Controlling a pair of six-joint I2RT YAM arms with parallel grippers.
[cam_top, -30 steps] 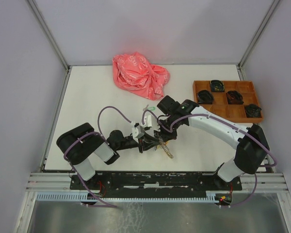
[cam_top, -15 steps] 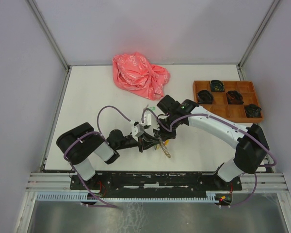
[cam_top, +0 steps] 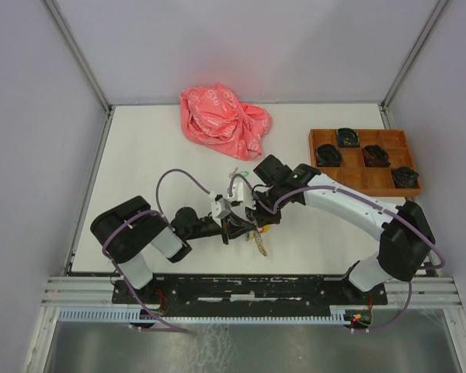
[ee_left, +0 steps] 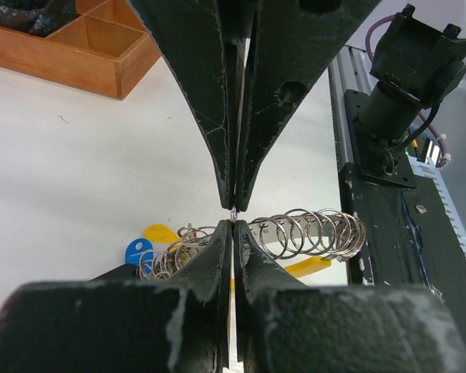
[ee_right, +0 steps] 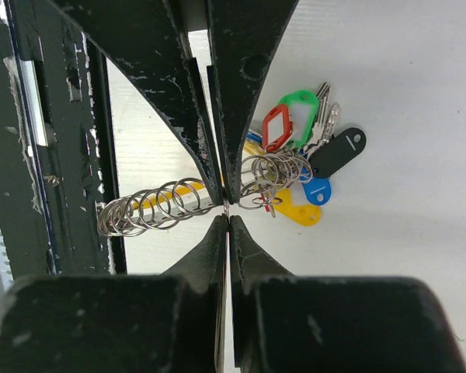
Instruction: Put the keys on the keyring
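My left gripper [ee_left: 233, 224] and right gripper [ee_left: 234, 203] meet tip to tip well above the table, near its front edge. Both are shut on one thin silver keyring [ee_right: 227, 207]; only a small loop of it shows between the tips. The keys [ee_right: 320, 109] hang from the rings held between the grippers, one with a green tag [ee_right: 299, 107], one with a red tag [ee_right: 276, 128]. They sit bunched with black, blue and yellow tags. From above, the left gripper [cam_top: 238, 225] and right gripper [cam_top: 255, 218] overlap.
A row of spare silver rings [ee_right: 151, 208] threaded on a yellow-ended strip hangs from the gripper tips. A wooden compartment tray [cam_top: 314, 148] stands at the right, a crumpled pink bag [cam_top: 221, 120] at the back. The black base rail [ee_left: 388, 233] runs close by.
My left gripper has closed onto the keyring. The right arm has shifted slightly, and the strip of rings has moved a little toward the left arm.
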